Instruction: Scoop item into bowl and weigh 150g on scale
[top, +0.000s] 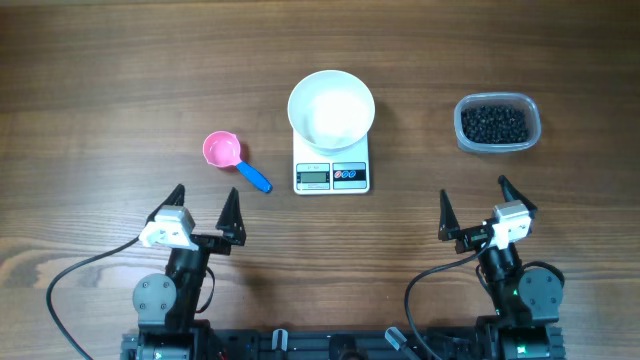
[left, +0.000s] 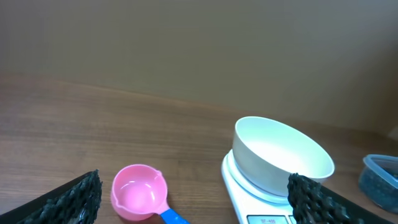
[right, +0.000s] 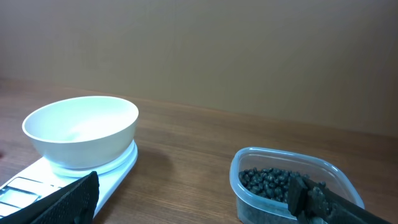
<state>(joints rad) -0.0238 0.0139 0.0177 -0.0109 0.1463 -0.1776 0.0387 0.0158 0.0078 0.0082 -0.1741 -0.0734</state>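
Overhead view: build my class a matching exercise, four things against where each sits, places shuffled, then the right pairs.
Things: 1 bowl; 2 pink scoop; 3 beads; 4 scale.
Places: A in the clear tub; B on the scale; C on the table, left of the scale; D on the table, between scoop and tub.
Pairs: 1-B; 2-C; 3-A; 4-D.

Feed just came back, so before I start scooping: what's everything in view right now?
bowl: one, white, empty, on the scale
scale: one, white, table centre, under the bowl
scoop: one, pink with blue handle, left of the scale
tub: one, clear, right of the scale
beads: many, black, in the tub
table: one, brown wood
left gripper: one, black, open, empty, near edge
right gripper: one, black, open, empty, near edge
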